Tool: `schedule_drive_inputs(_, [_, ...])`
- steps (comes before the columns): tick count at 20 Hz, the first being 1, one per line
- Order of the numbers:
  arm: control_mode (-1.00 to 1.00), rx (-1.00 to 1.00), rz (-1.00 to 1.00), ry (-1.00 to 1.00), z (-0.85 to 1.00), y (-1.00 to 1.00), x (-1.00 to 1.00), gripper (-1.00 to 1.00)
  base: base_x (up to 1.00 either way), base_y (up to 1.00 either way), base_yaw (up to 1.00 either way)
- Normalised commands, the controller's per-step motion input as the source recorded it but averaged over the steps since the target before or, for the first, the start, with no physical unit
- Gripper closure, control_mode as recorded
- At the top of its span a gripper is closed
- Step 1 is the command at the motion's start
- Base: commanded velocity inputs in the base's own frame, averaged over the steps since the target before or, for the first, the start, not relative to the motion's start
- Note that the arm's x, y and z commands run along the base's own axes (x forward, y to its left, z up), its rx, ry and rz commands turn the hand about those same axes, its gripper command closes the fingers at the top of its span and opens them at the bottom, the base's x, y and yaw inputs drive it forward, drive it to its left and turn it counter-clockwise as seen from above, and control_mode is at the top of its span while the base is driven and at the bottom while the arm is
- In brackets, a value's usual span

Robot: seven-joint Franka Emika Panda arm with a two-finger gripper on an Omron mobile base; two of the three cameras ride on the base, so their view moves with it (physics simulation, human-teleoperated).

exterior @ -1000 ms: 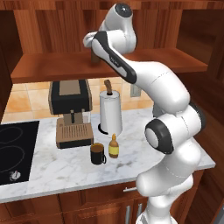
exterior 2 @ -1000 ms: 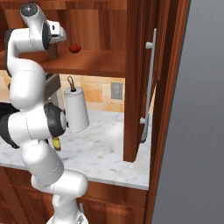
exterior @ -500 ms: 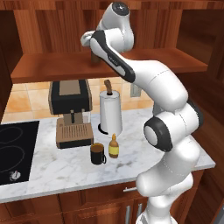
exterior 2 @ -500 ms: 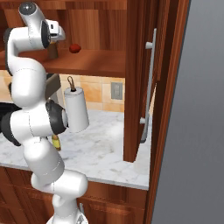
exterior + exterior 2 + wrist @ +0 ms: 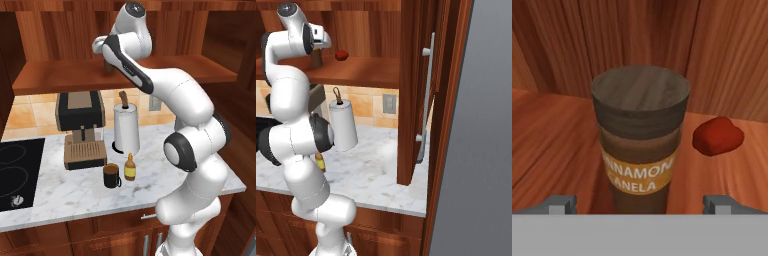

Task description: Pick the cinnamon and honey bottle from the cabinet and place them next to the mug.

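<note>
In your hand view, the left fingertip (image 5: 562, 204) sits at the bottom left. The cinnamon (image 5: 641, 137) stands upright in the middle, on the cabinet (image 5: 552, 145) shelf. It is between the tips of the gripper (image 5: 641, 205), which are spread wide and not touching it. A red lump (image 5: 718, 136) lies at its right. In your left base view, the mug (image 5: 111, 175) and honey bottle (image 5: 130, 167) stand side by side at the lower middle.
</note>
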Motion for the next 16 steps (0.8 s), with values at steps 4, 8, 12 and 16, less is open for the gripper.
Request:
schedule_drive_inputs(4, [-1.00, 0.01, -0.05, 0.03, -0.04, 0.00, 0.09, -1.00, 0.00, 0.00, 0.00])
schedule_drive_inputs(8, [-1.00, 0.00, -0.04, 0.00, 0.00, 0.00, 0.21, -1.00, 0.00, 0.00, 0.00])
schedule_drive_inputs(12, [-1.00, 0.00, -0.05, 0.00, 0.00, 0.00, 0.26, -1.00, 0.00, 0.00, 0.00])
schedule_drive_inputs(16, [-1.00, 0.00, -0.04, 0.00, 0.00, 0.00, 0.16, -1.00, 0.00, 0.00, 0.00])
